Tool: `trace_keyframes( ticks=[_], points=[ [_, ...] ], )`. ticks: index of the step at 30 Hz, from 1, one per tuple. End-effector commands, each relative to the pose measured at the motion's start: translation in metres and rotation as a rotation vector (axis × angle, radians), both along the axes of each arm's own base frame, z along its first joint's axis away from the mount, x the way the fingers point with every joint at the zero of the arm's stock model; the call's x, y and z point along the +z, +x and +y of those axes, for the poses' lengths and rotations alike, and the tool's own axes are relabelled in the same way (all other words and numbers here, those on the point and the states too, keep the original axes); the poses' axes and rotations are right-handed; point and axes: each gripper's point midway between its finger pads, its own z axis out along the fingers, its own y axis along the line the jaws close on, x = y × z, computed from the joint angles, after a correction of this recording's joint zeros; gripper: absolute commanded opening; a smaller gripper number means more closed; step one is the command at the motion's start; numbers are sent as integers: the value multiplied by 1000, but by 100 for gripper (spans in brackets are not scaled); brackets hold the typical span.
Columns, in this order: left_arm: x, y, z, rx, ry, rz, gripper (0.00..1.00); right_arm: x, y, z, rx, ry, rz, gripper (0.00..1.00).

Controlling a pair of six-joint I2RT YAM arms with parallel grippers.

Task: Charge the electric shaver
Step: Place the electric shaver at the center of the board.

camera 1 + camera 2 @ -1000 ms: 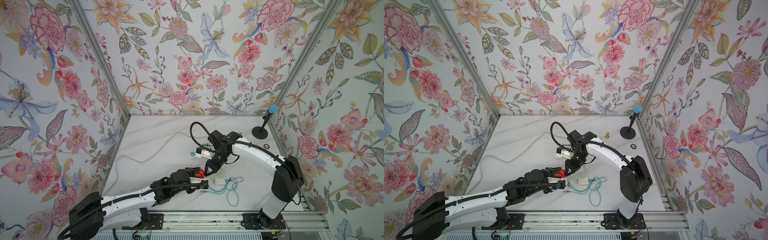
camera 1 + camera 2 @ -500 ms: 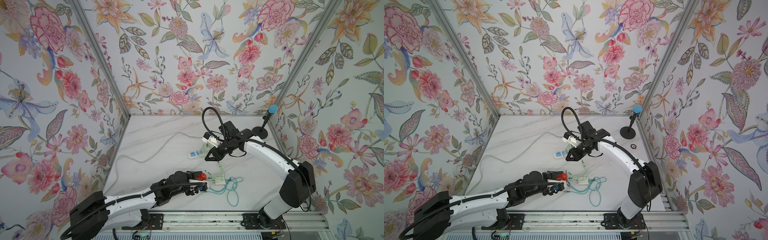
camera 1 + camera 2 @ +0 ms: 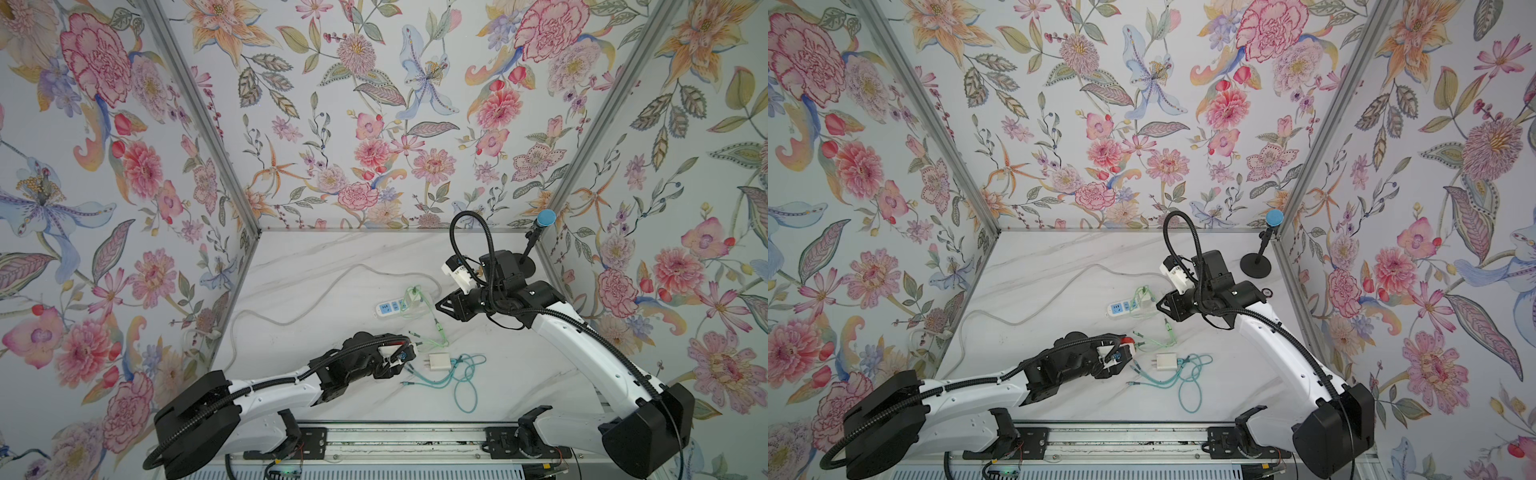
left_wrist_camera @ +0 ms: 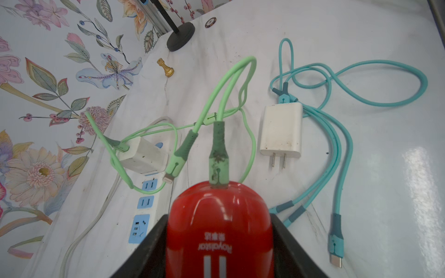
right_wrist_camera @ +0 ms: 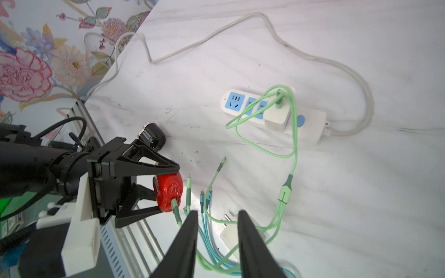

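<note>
Left wrist: cable (image 4: 218,149) in red shaver (image 4: 218,228)

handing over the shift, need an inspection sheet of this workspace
surface: white marble table, few dark scuffs
job's things: red shaver with green cable plugged in; its charger sits in the strip
clutter: spare charger unplugged, gold chess piece, black stand
grippers: left gripper shut on shaver; right gripper open, empty, above the cables
cables: teal cable plugged into spare charger; strip's white cord runs to a side wall
surroundings: floral walls, rail at the front
</note>
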Motion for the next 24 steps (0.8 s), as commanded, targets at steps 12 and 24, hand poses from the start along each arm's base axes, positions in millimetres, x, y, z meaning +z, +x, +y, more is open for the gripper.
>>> trace_keyframes(
  ticks=[12, 24],
  points=[
    [14, 88, -116, 23, 1, 102, 0, 6, 50, -107, -520, 48, -127, 34],
    [-10, 138, -193, 50, 45, 148, 0, -9, 62, -127, -576, 19, -123, 33]
  ],
)
